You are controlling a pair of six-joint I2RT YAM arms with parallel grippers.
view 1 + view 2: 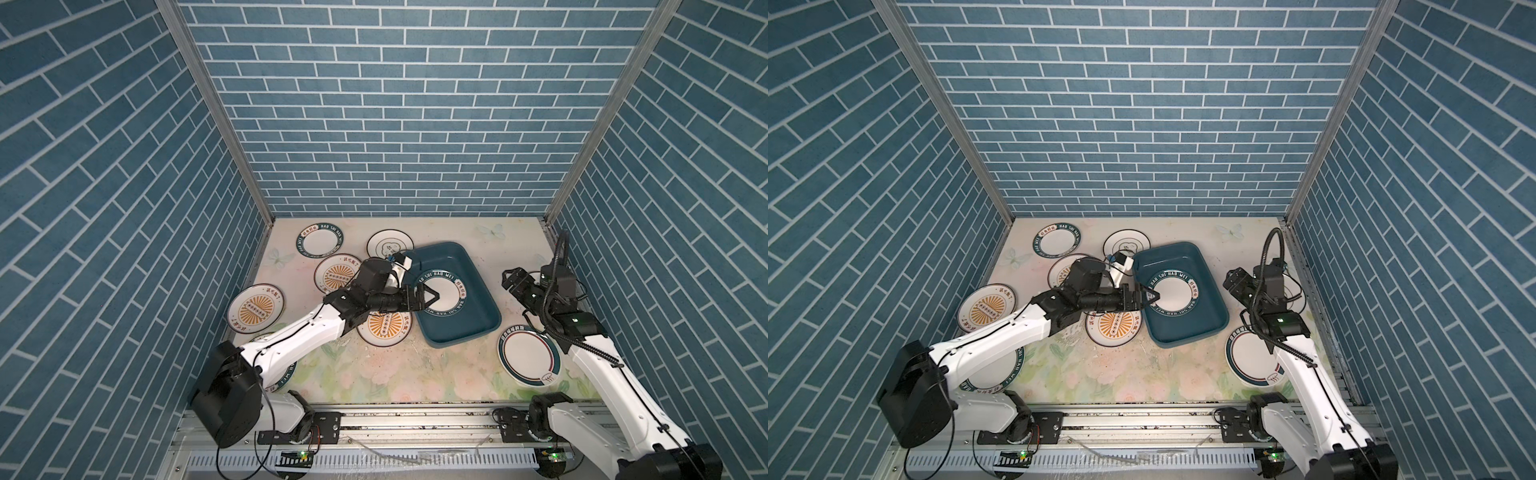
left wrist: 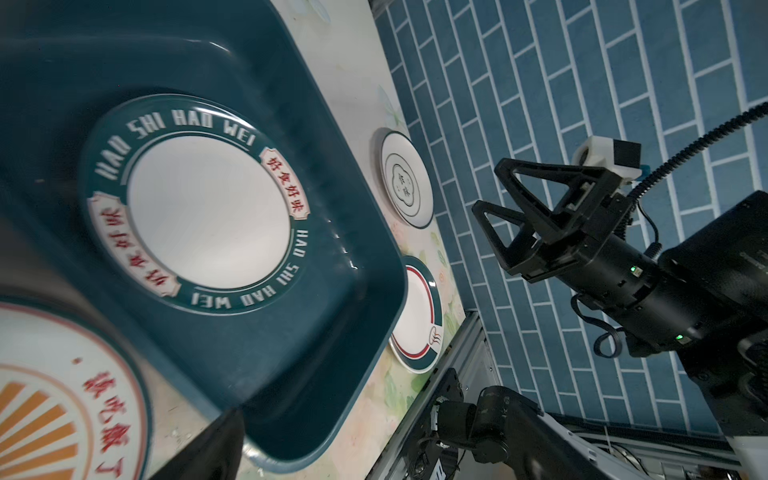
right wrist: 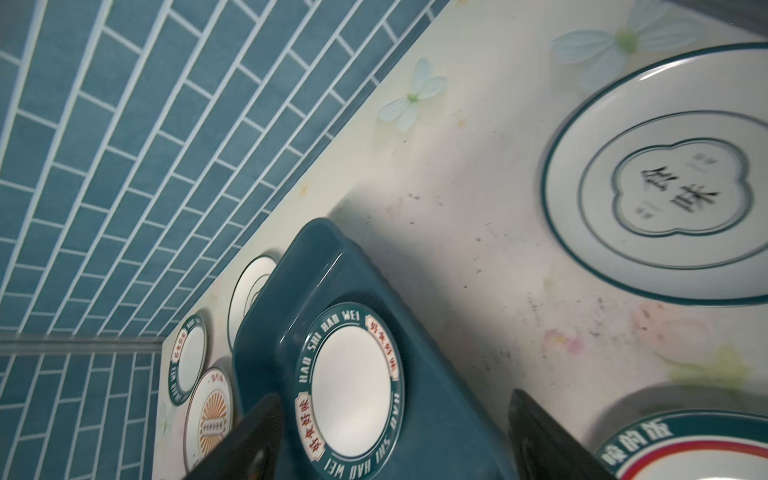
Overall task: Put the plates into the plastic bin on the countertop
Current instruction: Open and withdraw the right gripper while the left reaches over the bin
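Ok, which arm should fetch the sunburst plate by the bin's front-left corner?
Left, probably. The left gripper is open over the left rim of the bin, that sunburst plate just beneath its arm; the right gripper is across the bin.

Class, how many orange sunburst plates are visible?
3 sunburst plates: one by the left wall, one partly under the left arm, one beside the bin. Others may be hidden.

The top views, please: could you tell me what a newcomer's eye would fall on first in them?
The teal plastic bin at the middle of the countertop stands out, one lettered-rim plate lying flat inside it. The left tool hangs open over that plate's rim; the right tool is open to the bin's right. More plates, like a sunburst plate at left, lie scattered around the bin.
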